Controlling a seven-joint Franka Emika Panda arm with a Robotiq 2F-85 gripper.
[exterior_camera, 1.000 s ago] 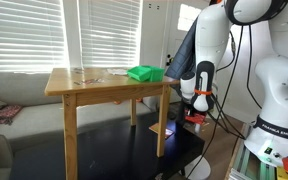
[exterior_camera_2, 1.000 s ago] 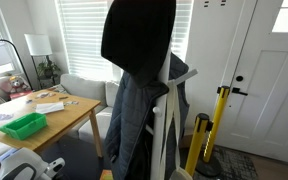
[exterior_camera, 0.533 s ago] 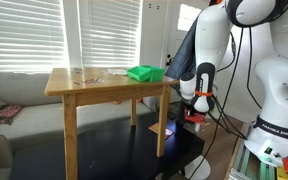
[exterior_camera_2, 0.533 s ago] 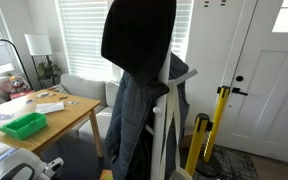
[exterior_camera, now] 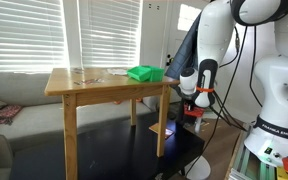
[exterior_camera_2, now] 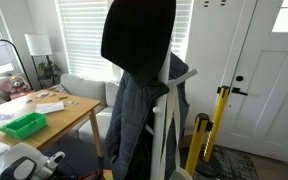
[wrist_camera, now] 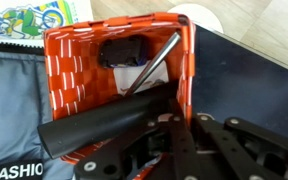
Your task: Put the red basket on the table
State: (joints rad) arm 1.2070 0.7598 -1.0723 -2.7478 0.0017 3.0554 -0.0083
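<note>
The red basket (wrist_camera: 84,70) fills the wrist view; it is woven, and a black object and a metal rod lie inside it. My gripper (wrist_camera: 180,120) straddles the basket's right wall and is shut on it. In an exterior view the gripper (exterior_camera: 195,104) holds the red basket (exterior_camera: 194,115) just right of the light wooden table (exterior_camera: 94,88), below tabletop height and above the low black platform (exterior_camera: 134,148). The table also shows in an exterior view (exterior_camera_2: 59,115).
A bright green basket (exterior_camera: 144,73) sits on the table's far right corner and also shows in an exterior view (exterior_camera_2: 22,125). Papers lie on the tabletop. A dark coat on a stand (exterior_camera_2: 139,80) and a white robot base (exterior_camera: 276,100) stand nearby.
My gripper has risen slightly with the red basket in it. The arm has edged further into view at the bottom left of an exterior view.
</note>
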